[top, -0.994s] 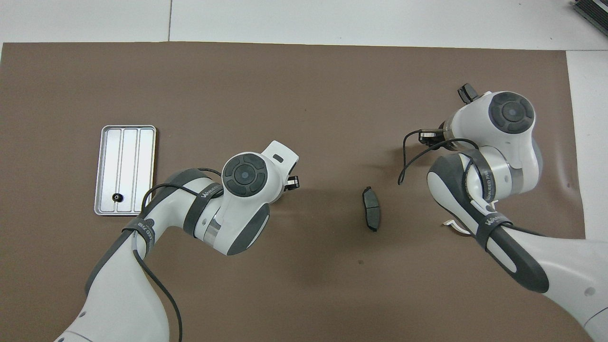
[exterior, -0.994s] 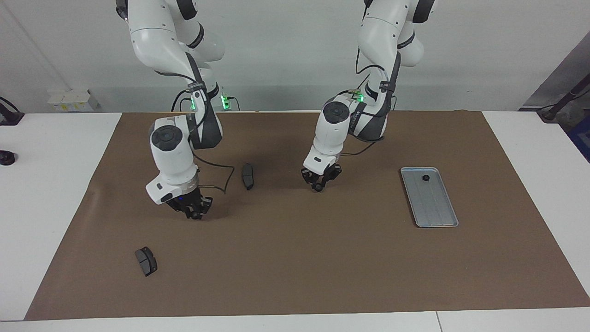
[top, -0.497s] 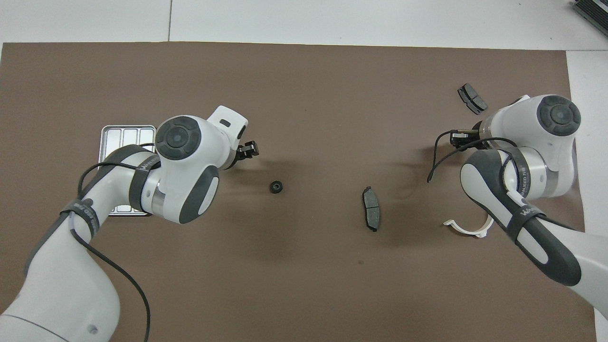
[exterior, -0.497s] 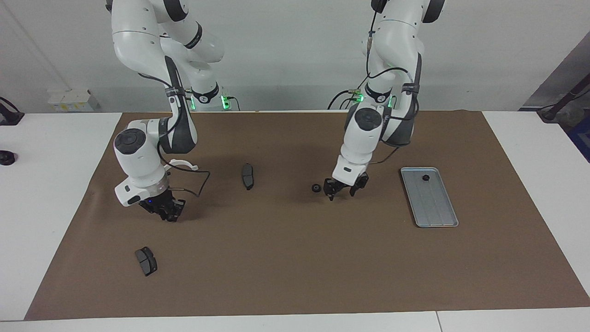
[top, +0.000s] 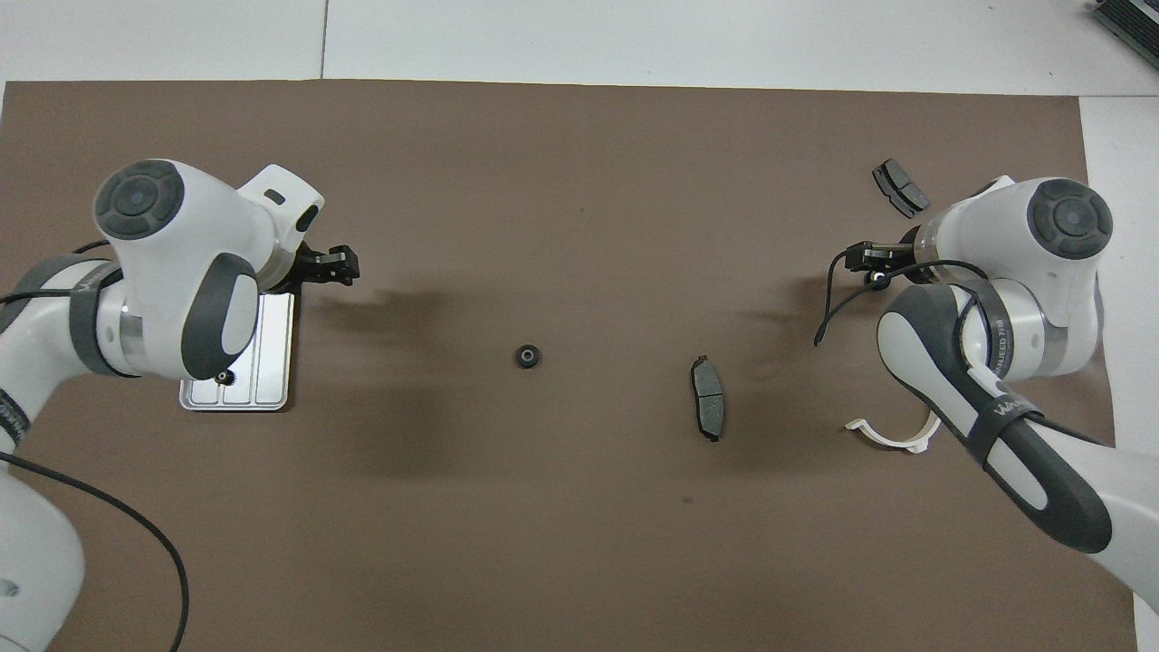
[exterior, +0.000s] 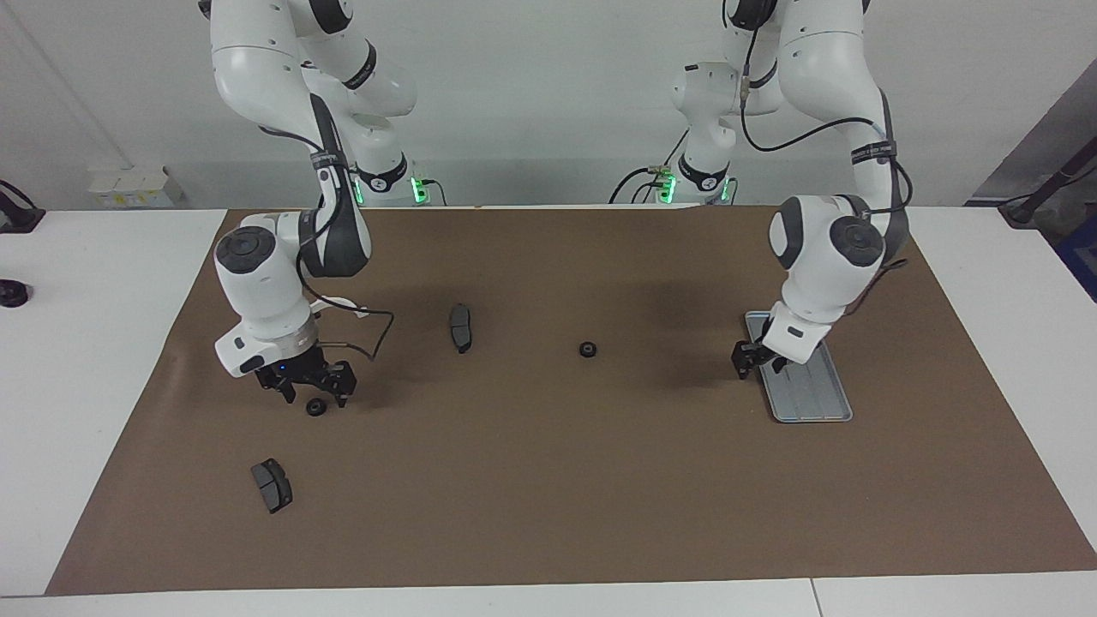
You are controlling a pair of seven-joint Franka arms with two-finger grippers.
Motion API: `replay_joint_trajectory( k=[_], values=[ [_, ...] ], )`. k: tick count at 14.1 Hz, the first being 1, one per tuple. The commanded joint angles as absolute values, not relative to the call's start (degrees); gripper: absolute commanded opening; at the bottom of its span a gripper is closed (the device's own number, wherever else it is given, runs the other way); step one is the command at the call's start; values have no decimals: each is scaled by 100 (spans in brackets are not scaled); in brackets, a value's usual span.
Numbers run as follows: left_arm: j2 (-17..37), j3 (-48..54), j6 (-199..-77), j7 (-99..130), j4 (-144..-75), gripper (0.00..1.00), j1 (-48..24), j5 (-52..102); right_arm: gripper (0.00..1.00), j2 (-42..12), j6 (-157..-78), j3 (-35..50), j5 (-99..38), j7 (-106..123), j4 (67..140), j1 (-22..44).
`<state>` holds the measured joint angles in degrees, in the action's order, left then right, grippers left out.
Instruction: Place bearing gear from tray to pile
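Note:
The silver tray point(exterior: 810, 390) point(top: 272, 362) lies toward the left arm's end of the table. One small black bearing gear point(top: 222, 377) sits in it, hidden by the arm in the facing view. My left gripper point(exterior: 758, 360) point(top: 330, 267) hangs open and empty by the tray's long edge. A second gear point(exterior: 588, 349) point(top: 527, 356) lies alone mid-mat. My right gripper point(exterior: 314, 390) point(top: 869, 267) is open just above a third gear point(exterior: 315, 407) on the mat, in the pile area.
The pile's parts are scattered toward the right arm's end: a dark brake pad point(exterior: 461, 326) point(top: 708, 409), another brake pad point(exterior: 272, 485) point(top: 899, 187), and a white half-ring bracket point(top: 892, 436) partly under the right arm. A brown mat point(exterior: 548, 480) covers the table.
My left gripper swung from beside the mid-mat gear over to the tray. My right gripper opened, and a gear now lies on the mat below it.

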<state>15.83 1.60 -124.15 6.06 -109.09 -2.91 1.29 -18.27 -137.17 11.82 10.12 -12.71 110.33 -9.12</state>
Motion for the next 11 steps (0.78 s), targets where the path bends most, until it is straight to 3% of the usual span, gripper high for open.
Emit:
replay_joint_trajectory(
  k=[1,11],
  values=[
    [1196,229,-11954,-68,-11109,69,104,132,100,-1547,-13614,1204,879,-1448,11171,-407],
    [554,202,-12832,-694,-12594,67,492,132,100,-1661,-13658,1204,879,-3673,11030,1713]
  ],
)
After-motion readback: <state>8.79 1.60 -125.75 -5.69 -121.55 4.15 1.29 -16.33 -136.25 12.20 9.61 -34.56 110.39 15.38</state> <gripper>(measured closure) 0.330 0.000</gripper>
